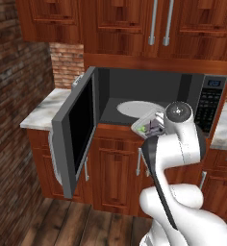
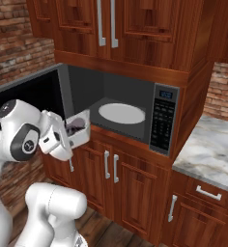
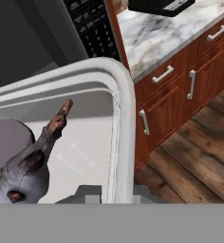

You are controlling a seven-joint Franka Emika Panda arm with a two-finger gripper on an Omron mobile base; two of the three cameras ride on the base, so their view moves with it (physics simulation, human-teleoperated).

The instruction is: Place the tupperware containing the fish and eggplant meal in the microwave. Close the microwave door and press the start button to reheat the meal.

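No legible text or labels.

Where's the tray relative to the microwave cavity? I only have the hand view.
Observer: The pale translucent rectangular tupperware tray hangs at the front lip of the grey steel built-in microwave, not yet inside the cavity.
Operator: Door in the way?
Observer: No. The grey-framed door with black glass window stands swung wide open to the left.
Operator: Tray level?
Observer: No, both base views show it clearly tilted.
Operator: Anything on the cavity floor?
Observer: A white round turntable plate, bare, behind the tray.
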